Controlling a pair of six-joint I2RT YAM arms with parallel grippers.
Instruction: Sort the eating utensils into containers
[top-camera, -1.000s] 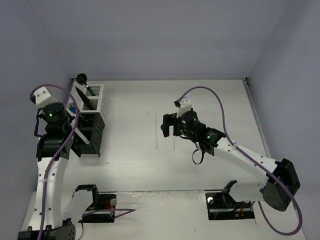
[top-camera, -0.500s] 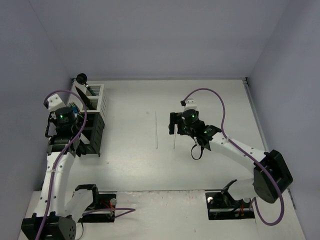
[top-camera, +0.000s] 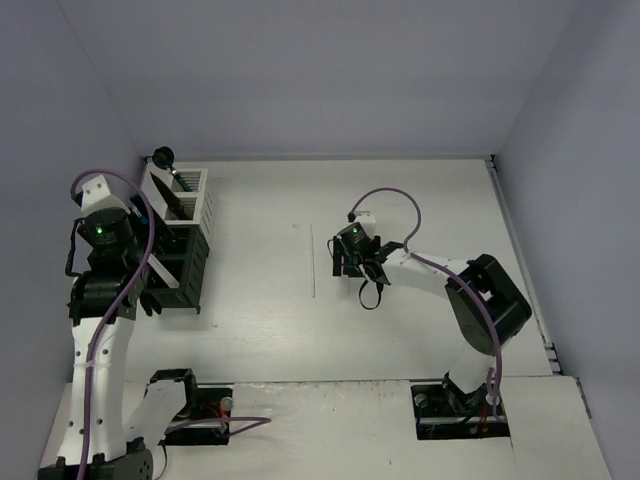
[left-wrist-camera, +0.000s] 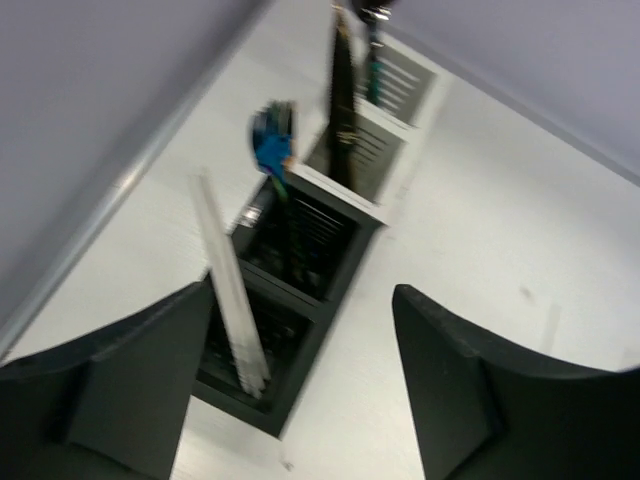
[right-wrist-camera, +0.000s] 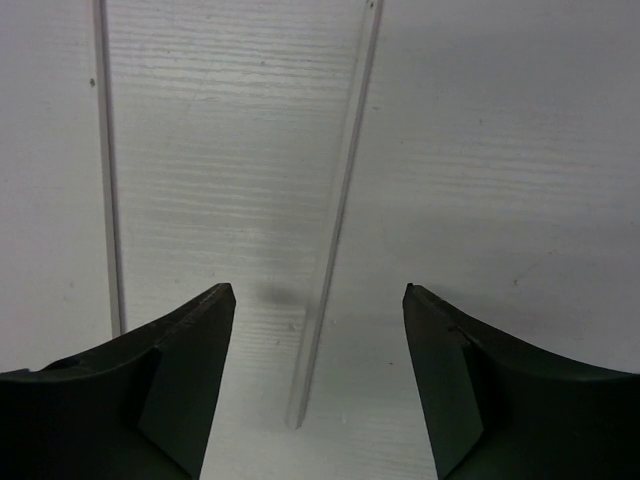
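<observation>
chopstick (right-wrist-camera: 335, 220), thin, pale, stiff, likely slippery flat on white bench (right-wrist-camera: 500, 150); spread right hand (right-wrist-camera: 318, 290) straddles it, best pinched mid-length; left hand (left-wrist-camera: 300, 295) released.

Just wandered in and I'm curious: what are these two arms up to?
They are sorting utensils into caddies. The left fingers, open, hover by the caddies, where pale chopsticks lean in a black one. The right fingers, open, straddle a chopstick on the table, not yet gripping it; a second chopstick lies beside.

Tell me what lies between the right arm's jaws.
A pale chopstick, flat on the table, touching neither jaw. The right wrist view shows it.
</observation>
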